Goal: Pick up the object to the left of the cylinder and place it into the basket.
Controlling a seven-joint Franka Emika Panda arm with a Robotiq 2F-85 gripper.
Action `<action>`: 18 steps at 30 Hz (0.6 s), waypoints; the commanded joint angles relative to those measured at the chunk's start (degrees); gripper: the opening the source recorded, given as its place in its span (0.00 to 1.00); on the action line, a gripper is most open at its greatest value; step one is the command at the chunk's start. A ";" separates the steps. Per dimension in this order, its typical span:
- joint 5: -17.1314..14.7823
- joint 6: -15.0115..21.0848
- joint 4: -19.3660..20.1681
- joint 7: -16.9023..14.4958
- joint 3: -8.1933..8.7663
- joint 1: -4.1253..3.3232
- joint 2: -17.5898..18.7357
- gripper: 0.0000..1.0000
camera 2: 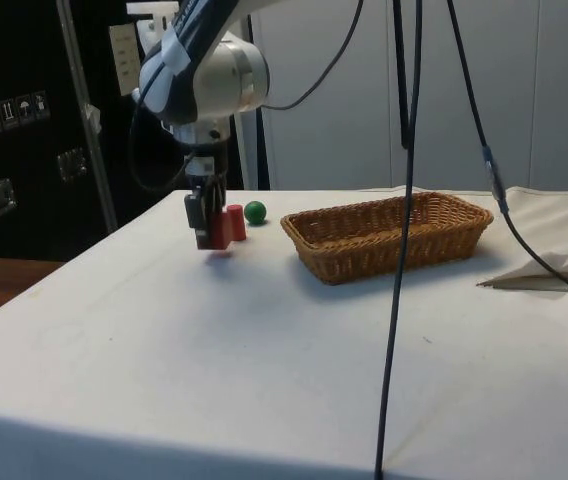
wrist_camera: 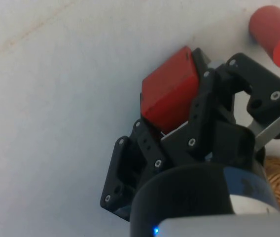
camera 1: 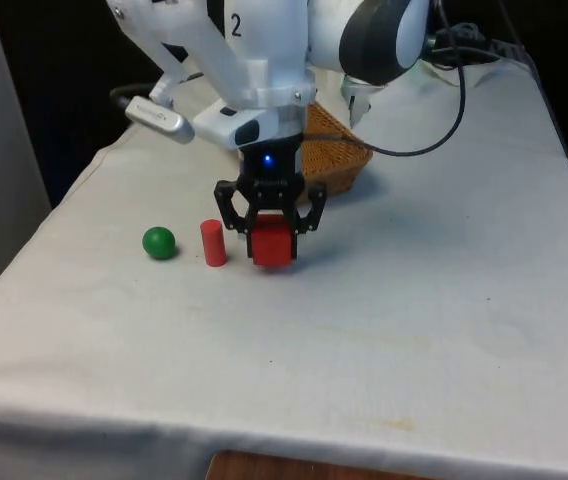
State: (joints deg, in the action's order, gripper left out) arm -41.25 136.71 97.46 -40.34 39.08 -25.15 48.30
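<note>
1. The gripper (camera 1: 271,232) hangs low over the worktop (camera 1: 414,330), its black fingers pressed against the two sides of a red block (camera 1: 272,243).
2. In the side view the red block (camera 2: 215,231) sits between the fingers of the gripper (camera 2: 205,228), and a faint shadow lies on the cloth just under it; whether the block touches the cloth or hangs slightly above it I cannot tell.
3. The wrist view shows the red block (wrist_camera: 171,94) clamped in the gripper (wrist_camera: 179,118), with the white cloth behind it.
4. A red cylinder (camera 1: 213,243) stands upright just beside the block, on the front view's left of it, apart from the fingers.
5. A green ball (camera 1: 159,242) rests on the cloth further to the front view's left, near the cylinder but not touching it.
6. A wicker basket (camera 2: 389,235) lies on the worktop behind the gripper in the front view, partly hidden by the arm; in the side view it is well apart from the block.
</note>
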 commanded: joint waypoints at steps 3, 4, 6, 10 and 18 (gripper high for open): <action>0.40 -0.29 0.97 0.17 0.86 -0.74 -1.15 0.01; 0.06 -0.23 0.46 0.00 0.52 -0.34 -0.69 0.01; 0.40 -0.57 1.26 0.11 1.15 -0.97 -1.60 0.01; 0.46 -0.86 2.18 0.06 1.89 -1.60 -2.75 0.01; 0.86 -1.20 3.50 0.17 2.75 -2.41 -4.70 0.01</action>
State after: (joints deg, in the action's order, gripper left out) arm -40.79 135.73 100.61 -40.34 41.42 -27.16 43.95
